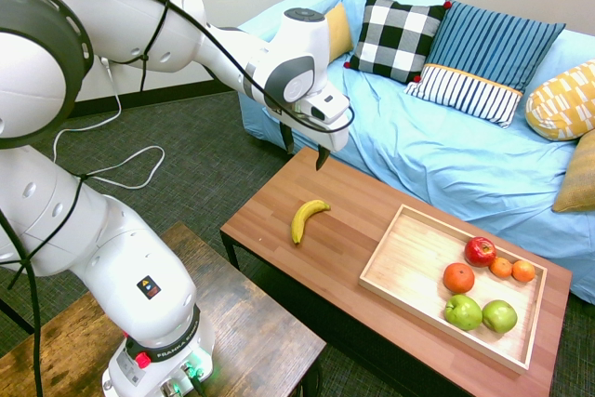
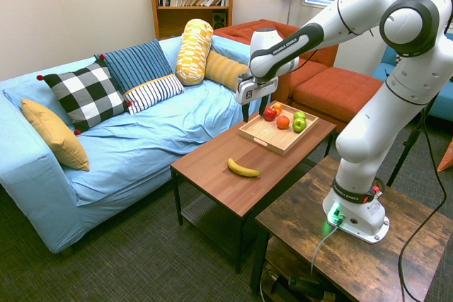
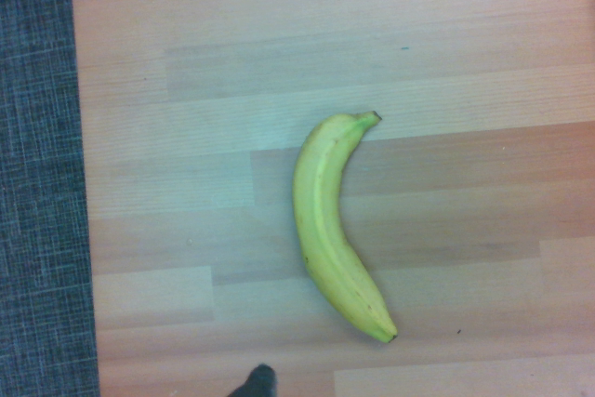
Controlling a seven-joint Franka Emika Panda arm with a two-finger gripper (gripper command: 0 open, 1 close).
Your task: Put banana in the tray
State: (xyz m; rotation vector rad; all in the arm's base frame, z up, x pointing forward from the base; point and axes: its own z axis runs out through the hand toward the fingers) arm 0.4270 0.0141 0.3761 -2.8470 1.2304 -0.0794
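Tray (image 2: 263, 138) near rim not hidden behind hand (image 2: 255, 110).

Here's the banana (image 3: 331, 230), lying flat on the reddish-brown wooden tabletop (image 3: 186, 90), just right of centre frame, curving from its stem near the middle down to its tip at lower right. Dark grey carpet (image 3: 42, 174) runs along the left edge.

1 banana (image 1: 308, 219), 1 tray (image 1: 405, 268), 2 green apples (image 1: 481, 313), 1 red apple (image 1: 480, 250), 3 oranges (image 1: 458, 277).
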